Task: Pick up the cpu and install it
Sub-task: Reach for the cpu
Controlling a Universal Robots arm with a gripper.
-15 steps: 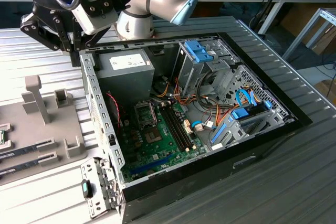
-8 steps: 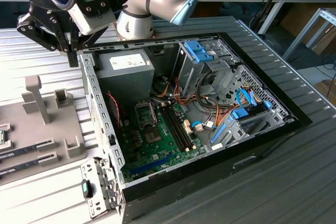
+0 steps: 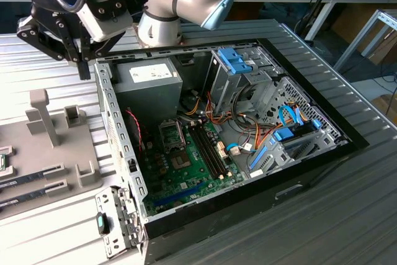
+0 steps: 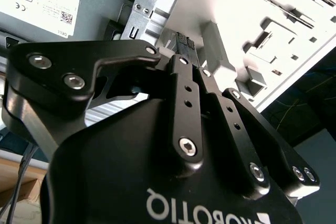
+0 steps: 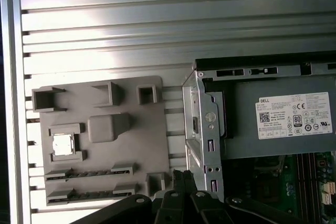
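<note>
The cpu (image 5: pixel 63 144), a small silvery square chip, lies in a bracketed slot of the grey holder plate (image 5: pixel 126 156) beside the open computer case. My gripper (image 3: pixel 84 71) hangs above the case's back corner at the exterior view's left, by the grey power supply (image 3: pixel 149 85). It is well apart from the cpu. In both wrist views its black fingers (image 5: pixel 179 178) stand together with nothing between them. Inside the case, the silvery metal socket frame (image 3: pixel 172 134) sits on the green motherboard (image 3: pixel 198 172).
The case's metal wall (image 5: pixel 202 129) rises just beside my fingers (image 4: pixel 181 45). Posts and blocks (image 3: pixel 42 113) stand up from the holder plate, with two long slots (image 5: pixel 89 172) near the cpu. Drive cages and cables (image 3: pixel 273 122) fill the case's far side. A detached panel (image 3: pixel 115 221) lies in front.
</note>
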